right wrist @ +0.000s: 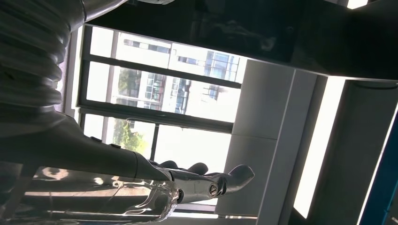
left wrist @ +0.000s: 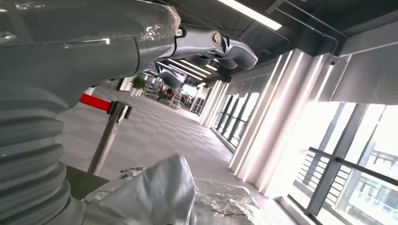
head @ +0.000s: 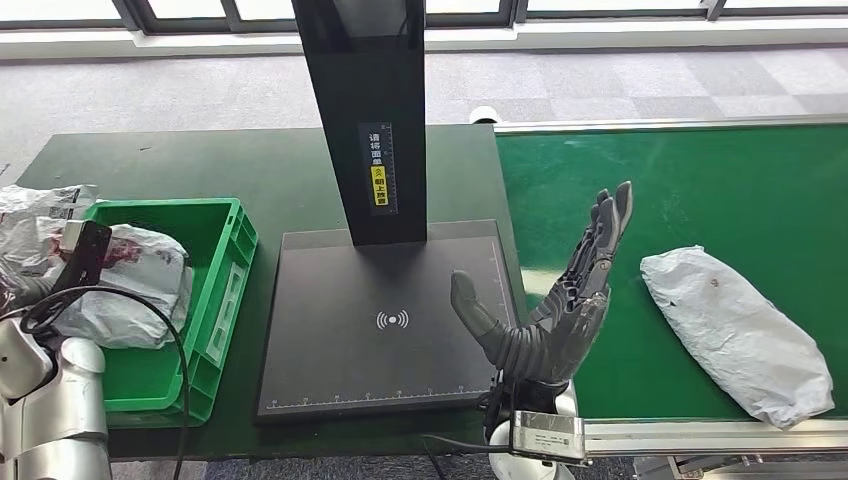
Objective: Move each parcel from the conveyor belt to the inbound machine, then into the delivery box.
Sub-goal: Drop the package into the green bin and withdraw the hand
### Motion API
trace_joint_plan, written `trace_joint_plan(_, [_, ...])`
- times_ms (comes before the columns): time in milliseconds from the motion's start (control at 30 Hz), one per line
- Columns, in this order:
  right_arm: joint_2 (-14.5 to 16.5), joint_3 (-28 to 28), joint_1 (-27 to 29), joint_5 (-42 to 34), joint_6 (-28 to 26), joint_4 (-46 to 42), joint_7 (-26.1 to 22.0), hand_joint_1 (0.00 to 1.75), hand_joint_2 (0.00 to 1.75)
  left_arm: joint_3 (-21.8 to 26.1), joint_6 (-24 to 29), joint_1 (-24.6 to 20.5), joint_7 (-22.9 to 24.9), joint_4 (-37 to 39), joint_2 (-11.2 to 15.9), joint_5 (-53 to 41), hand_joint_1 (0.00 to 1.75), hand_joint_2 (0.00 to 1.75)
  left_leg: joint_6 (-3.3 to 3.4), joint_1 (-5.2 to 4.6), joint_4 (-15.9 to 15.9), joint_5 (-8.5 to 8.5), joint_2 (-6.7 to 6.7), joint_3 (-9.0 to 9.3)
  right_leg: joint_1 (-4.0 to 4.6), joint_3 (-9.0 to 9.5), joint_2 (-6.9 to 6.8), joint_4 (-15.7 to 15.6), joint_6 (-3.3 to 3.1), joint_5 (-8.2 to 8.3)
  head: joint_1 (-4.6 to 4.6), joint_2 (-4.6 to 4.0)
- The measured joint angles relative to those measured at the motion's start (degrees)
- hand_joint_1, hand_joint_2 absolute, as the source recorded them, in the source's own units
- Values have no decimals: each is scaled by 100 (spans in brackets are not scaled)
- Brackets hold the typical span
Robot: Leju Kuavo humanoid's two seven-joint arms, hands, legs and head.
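A crumpled white-grey parcel lies on the green conveyor belt at the right. My right hand stands upright over the belt's near left edge, between the parcel and the black inbound machine plate. It is open, thumb spread, and holds nothing; its fingers show straight in the right wrist view. Another parcel lies in the green delivery box at the left. My left hand hangs open and empty above crumpled parcels; my left arm sits beside the box.
The machine's black post rises from the back of the plate. More crumpled parcels lie on the dark green table left of the box. A cable loops over the box. The belt's metal frame runs along its near side.
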Motion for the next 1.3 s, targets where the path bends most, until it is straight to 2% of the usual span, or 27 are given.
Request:
trace_joint_plan(67, [0,-4,0,-5,0,1,0,0,175,63,0,1,-307,-128,-52,83,0,175,0,0,0,0,0,0,0,0,0,0,0,0,0,0])
trace_joint_plan(133, [0,-13,1,-12,1,2,0,0,175,224,0,-4,-922,-344,-163,255,0,175,0,0,0,0,0,-1,0,0,0,0,0,0,0,0])
trace_joint_plan(167, [0,-18,2,-14,1,4,0,0,175,347,0,-17,-1361,-475,-245,388,0,175,0,0,0,0,-1,-2,0,0,0,0,0,0,0,0])
trace_joint_plan(267, [1,-42,5,-8,0,15,0,0,175,1014,1,-147,-3128,-994,-601,1240,0,175,-1,-1,0,-1,1,-2,-2,-2,2,0,0,0,1,0])
trace_joint_plan(300, [1,-71,10,-6,0,20,0,0,175,1215,2,-182,-3541,-1181,-720,1620,0,175,-2,-2,0,-2,4,-1,-3,-4,5,0,0,1,1,0])
trace_joint_plan(333, [1,-121,21,-10,0,24,1,0,175,1329,2,-195,-3732,-1340,-824,1965,0,175,-3,-3,0,-3,6,1,-5,-5,7,-1,0,1,-2,0])
trace_joint_plan(433, [3,-369,71,-81,0,46,2,0,175,1373,2,-133,-3785,-1663,-1068,2615,0,175,-2,-4,0,-3,-12,-4,-5,-1,-10,-2,1,0,-6,0])
trace_joint_plan(533, [11,-612,121,-156,-2,73,2,0,175,1321,2,37,-3792,-1876,-1172,2923,0,175,-3,-3,0,-2,-11,-4,-4,-5,-13,-2,0,0,-7,0])
trace_joint_plan(700, [30,-845,158,-131,-4,154,1,0,175,1285,1,78,-3798,-2043,-1400,2632,0,175,-1,-2,0,2,-15,-4,-2,-2,-17,-2,-1,1,-7,0])
trace_joint_plan(767, [37,-960,163,-7,-4,231,1,0,175,1214,1,104,-3799,-2095,-1484,2802,0,175,-1,-2,0,2,-12,-3,-2,-3,-14,-2,-3,4,-8,0])
trace_joint_plan(833, [46,-1165,132,258,-4,438,1,0,175,995,-1,197,-3800,-2122,-1555,3238,0,175,-1,-3,1,2,-9,-1,-3,-3,-13,-3,-4,5,-8,0])
trace_joint_plan(900, [67,-1514,32,716,-3,808,2,0,175,547,-38,394,-3801,-2088,-1603,3913,0,175,-1,-5,2,2,-11,1,-4,-2,-15,-4,-3,5,-9,0])
trace_joint_plan(1067, [122,-2990,-352,2232,-4,1809,14,0,175,-1269,-650,1182,-3802,-1976,-1692,5576,0,175,6,-10,5,4,-25,-8,-15,3,-26,-7,5,10,-9,0])
trace_joint_plan(1200, [154,-3900,-518,2689,-5,2216,47,0,175,-2208,-1064,1607,-3802,-1975,-1831,6082,0,175,15,-17,6,1,-18,-18,-24,-9,-21,-8,14,15,-7,0])
trace_joint_plan(1233, [160,-4053,-545,2891,-5,2281,176,0,175,-2374,-1256,1668,-3802,-1974,-1853,6213,0,175,17,-21,7,0,-16,-18,-24,-12,-19,-8,14,16,-8,0])
trace_joint_plan(1300, [164,-4377,-602,3846,-7,2342,814,0,175,-2678,-1873,1821,-3802,-1973,-1889,6520,0,175,20,-25,7,-2,-16,-18,-25,-15,-19,-9,17,14,-9,0])
